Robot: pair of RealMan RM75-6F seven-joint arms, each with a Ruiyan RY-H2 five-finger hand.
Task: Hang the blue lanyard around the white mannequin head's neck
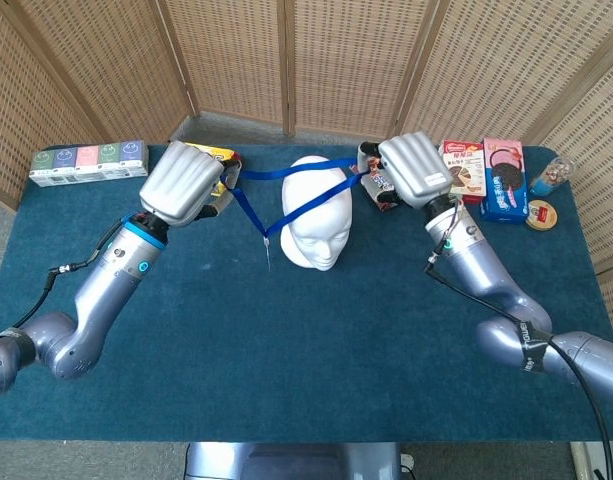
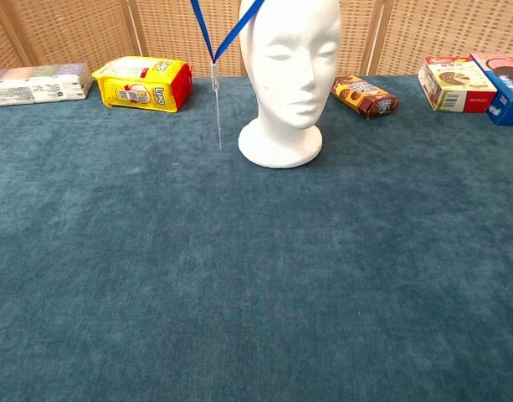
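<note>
Fingers of the left hand (image 1: 182, 187) and the right hand (image 1: 414, 168) curl out past the hand backs, and each hand evidently grips one side of the blue lanyard (image 1: 286, 172), judged from the taut straps running to them. Stretched open this way, apparently so the loop can clear the crown, it spans the top of the white mannequin head (image 1: 317, 212), its clip end dangling beside the face above the table (image 1: 286, 340).

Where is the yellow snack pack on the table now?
In the chest view, the yellow snack pack lies at the table's far left, between the long pastel box and the white mannequin head.
</note>
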